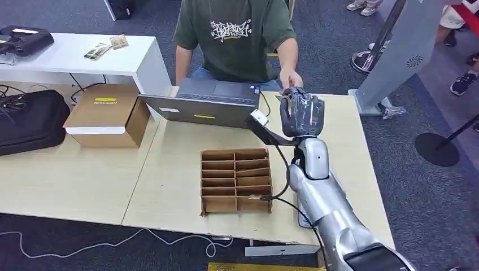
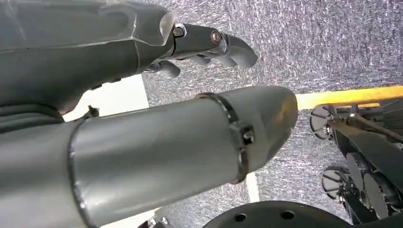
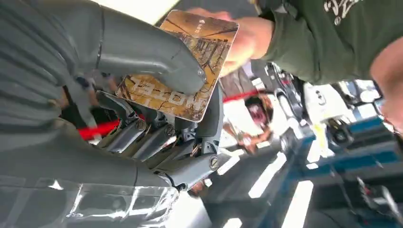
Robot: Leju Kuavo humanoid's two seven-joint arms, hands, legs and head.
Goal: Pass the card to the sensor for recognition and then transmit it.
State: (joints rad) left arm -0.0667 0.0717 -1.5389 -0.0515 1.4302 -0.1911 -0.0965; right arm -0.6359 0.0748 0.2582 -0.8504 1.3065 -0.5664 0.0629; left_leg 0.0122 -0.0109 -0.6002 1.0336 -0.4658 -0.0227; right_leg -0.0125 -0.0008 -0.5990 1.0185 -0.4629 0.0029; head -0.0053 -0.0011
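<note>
My right hand (image 1: 302, 114) is raised over the far side of the wooden table (image 1: 169, 169), just in front of a seated person in a green shirt (image 1: 234, 36). In the right wrist view, my right hand (image 3: 157, 123) pinches a brown printed card (image 3: 190, 66) between thumb and fingers. The person's hand (image 3: 242, 40) touches the card's far end. My right wrist's black camera mount with a white tip (image 1: 259, 118) juts out just left of my right hand. My left hand (image 2: 209, 42) hangs over grey carpet, holding nothing, fingers apart from the thumb.
A cardboard divider tray (image 1: 236, 180) lies mid-table beside my right forearm. A grey laptop (image 1: 209, 104) stands behind it. A cardboard box (image 1: 107, 116) and a black bag (image 1: 31, 121) sit at the left. A grey kiosk post (image 1: 395, 51) stands at the right.
</note>
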